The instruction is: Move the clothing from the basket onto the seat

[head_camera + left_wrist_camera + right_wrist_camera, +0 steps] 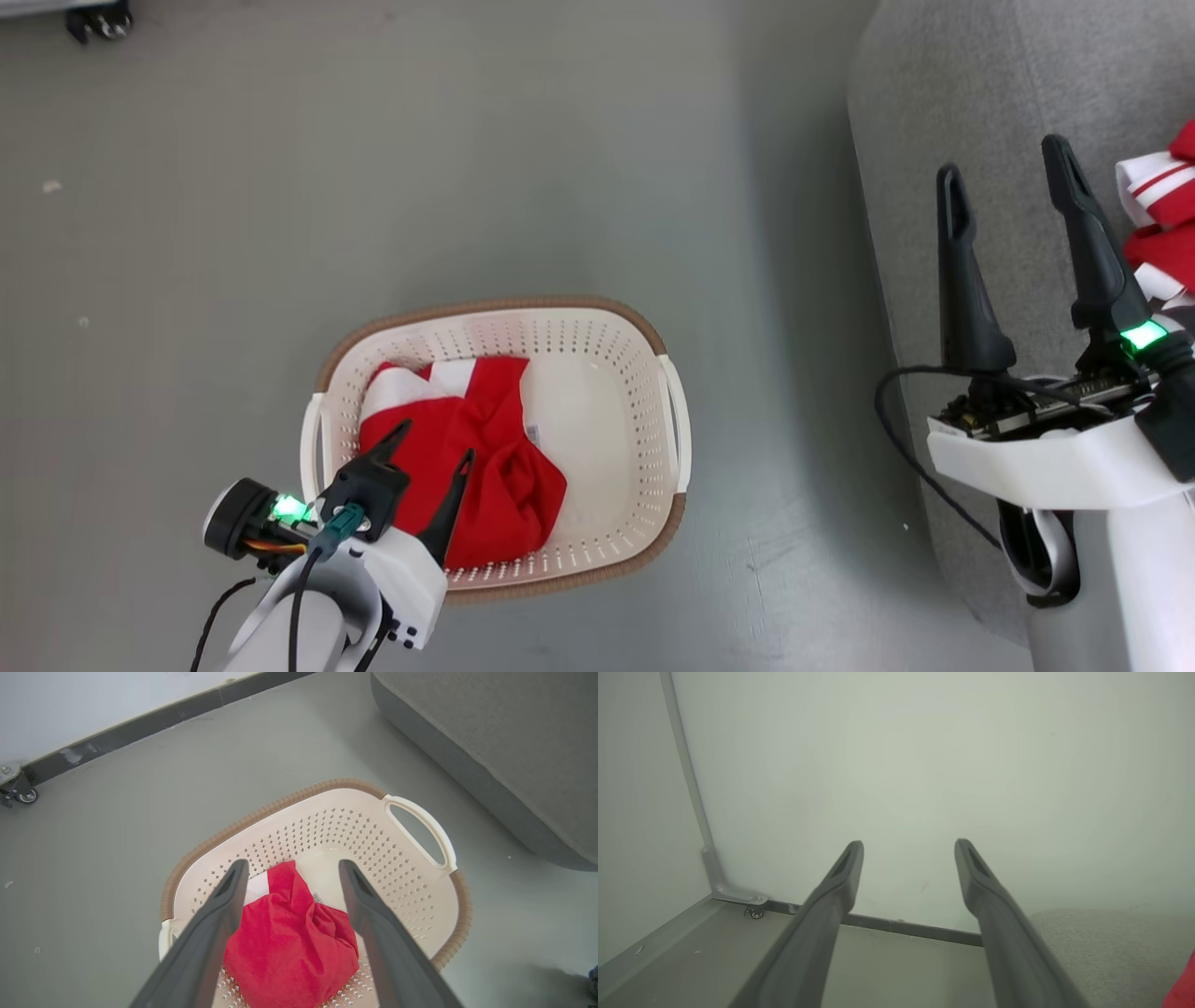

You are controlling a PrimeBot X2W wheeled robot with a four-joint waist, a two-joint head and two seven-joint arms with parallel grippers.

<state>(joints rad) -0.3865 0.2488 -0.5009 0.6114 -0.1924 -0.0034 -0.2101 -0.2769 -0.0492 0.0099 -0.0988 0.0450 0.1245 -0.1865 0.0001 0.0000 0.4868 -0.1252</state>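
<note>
Left gripper (437, 441) hangs over the near left corner of the basket (523, 308), its two dark fingers spread wide with nothing between them. Below it lies the clothing (495, 467), a crumpled red garment with a white panel at its far end. It fills the left half of the basket floor and reaches the near wall. In the left wrist view the fingers frame the red heap from above, and whether their tips touch the cloth cannot be told. A small white tag (534, 432) shows at the garment's right edge. The right half of the basket floor is bare cream plastic below perforated walls, with a handle on each short side.

The basket stands on the grey floor (280, 187), apart from the seat (980, 93), whose rounded grey edge runs down the right side of the head view.

The right gripper (1004, 159) is raised above the seat near the edge that faces the basket, fingers parted and empty. Its wrist view looks past the fingers at a pale wall (924, 765) and a dark baseboard (920, 929), with a corner of the seat at lower right. Just beside its right finger a second garment (1162, 215), red with white stripes, lies on the seat, back from that edge. Contact between finger and cloth cannot be judged. A green light glows on each wrist. A small castor (25, 795) sits at the foot of the wall, far from the basket.
</note>
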